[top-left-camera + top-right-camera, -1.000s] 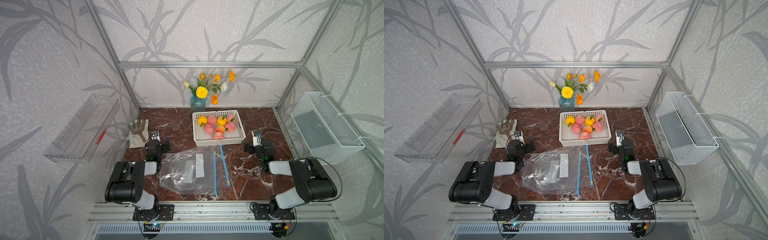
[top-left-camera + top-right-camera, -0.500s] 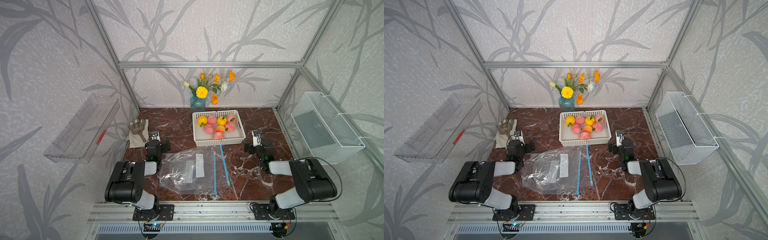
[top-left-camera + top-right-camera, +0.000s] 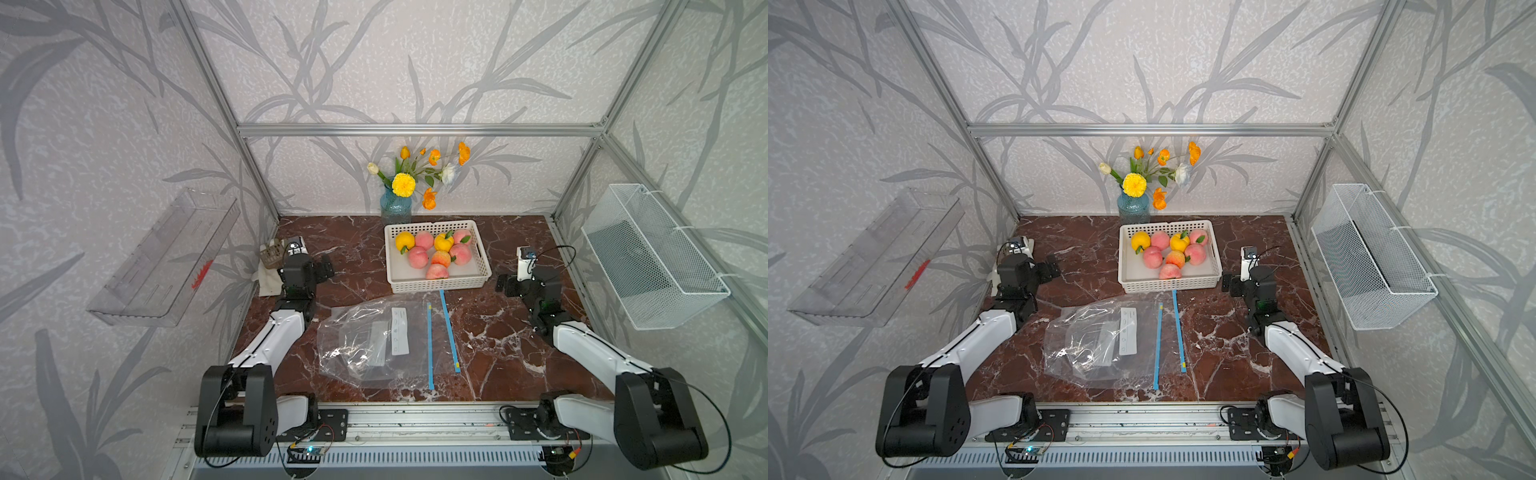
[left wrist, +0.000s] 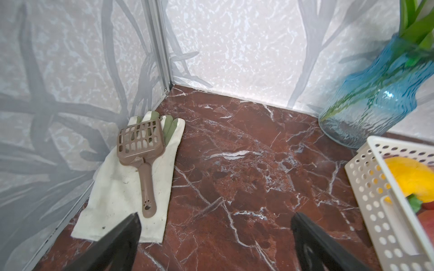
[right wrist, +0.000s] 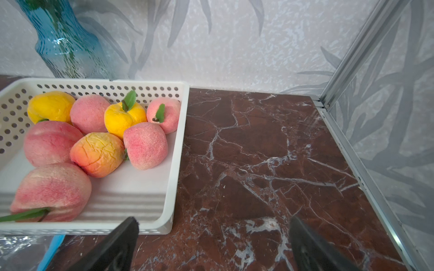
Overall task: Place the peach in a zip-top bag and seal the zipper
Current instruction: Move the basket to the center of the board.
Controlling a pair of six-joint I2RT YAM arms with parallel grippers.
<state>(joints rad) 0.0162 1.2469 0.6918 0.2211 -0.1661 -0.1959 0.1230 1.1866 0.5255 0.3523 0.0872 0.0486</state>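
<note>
Several pink and yellow peaches, among them a pink peach (image 3: 460,253) (image 5: 145,145), lie in a white perforated basket (image 3: 436,286) (image 3: 1169,284) (image 5: 178,150) at the back middle of the table. In front of it a clear zip-top bag (image 3: 365,340) (image 3: 1096,345) lies flat, and its two blue zipper strips (image 3: 430,345) stand apart. My left gripper (image 3: 305,266) (image 3: 1027,270) (image 4: 216,225) is open and empty, left of the bag, over bare marble. My right gripper (image 3: 525,282) (image 3: 1246,286) (image 5: 212,228) is open and empty, right of the basket's near corner.
A blue glass vase (image 3: 395,205) (image 4: 375,103) of flowers stands behind the basket. A white glove (image 4: 122,187) with a brown scoop (image 4: 138,145) on it lies in the back left corner. A wire basket (image 3: 652,257) hangs on the right wall, a clear tray (image 3: 166,257) on the left.
</note>
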